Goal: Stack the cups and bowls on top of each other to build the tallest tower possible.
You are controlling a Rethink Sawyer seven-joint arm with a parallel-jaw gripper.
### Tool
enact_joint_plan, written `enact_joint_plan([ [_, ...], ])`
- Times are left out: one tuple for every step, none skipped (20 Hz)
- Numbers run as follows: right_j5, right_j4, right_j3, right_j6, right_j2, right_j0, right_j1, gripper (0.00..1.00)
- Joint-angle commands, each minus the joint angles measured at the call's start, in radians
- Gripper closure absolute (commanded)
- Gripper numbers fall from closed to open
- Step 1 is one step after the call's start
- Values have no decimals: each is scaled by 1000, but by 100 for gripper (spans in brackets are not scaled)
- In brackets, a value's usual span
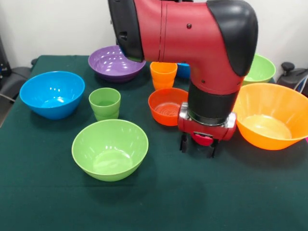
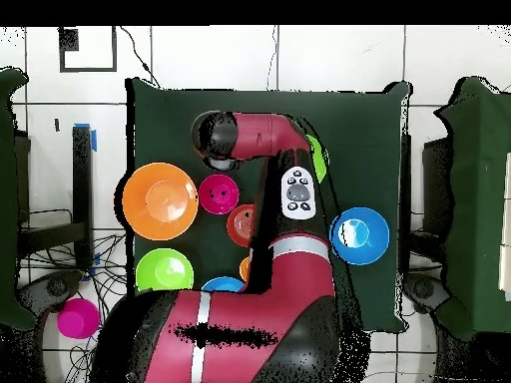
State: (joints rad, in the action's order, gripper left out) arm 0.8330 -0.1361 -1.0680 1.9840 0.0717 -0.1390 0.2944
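My gripper hangs just above the green cloth with its fingers apart and nothing clearly held; a small reddish piece shows high between them. Just behind it to the left sits the small orange-red bowl, with the orange cup behind that. The light green cup stands left of centre. A green bowl sits near the front, a blue bowl at the left, a purple bowl at the back and the large orange bowl at the right. The magenta bowl shows clearly only from overhead, beside the large orange bowl.
Another green bowl and a second blue bowl sit at the back right, partly hidden by the arm. A magenta object lies off the table. The cloth's edge runs along the left.
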Motion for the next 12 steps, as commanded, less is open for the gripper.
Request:
enact_joint_plan([
  [184, -78, -24, -420, 165, -30, 114, 0],
  [198, -81, -40, -433, 168, -34, 135, 0],
  [208, -80, -58, -447, 178, -42, 154, 0],
  [219, -80, -75, -461, 188, -49, 172, 0],
  [222, -79, -99, -469, 196, -57, 188, 0],
  [223, -75, -118, -469, 203, -62, 201, 0],
  [217, -74, -147, -461, 204, -68, 213, 0],
  [215, -74, -170, -449, 201, -71, 227, 0],
  [201, -76, -203, -436, 195, -75, 241, 0],
  [185, -77, -235, -424, 192, -81, 256, 0],
  [156, -84, -272, -414, 189, -87, 269, 0],
  [125, -88, -310, -404, 187, -95, 281, 0],
])
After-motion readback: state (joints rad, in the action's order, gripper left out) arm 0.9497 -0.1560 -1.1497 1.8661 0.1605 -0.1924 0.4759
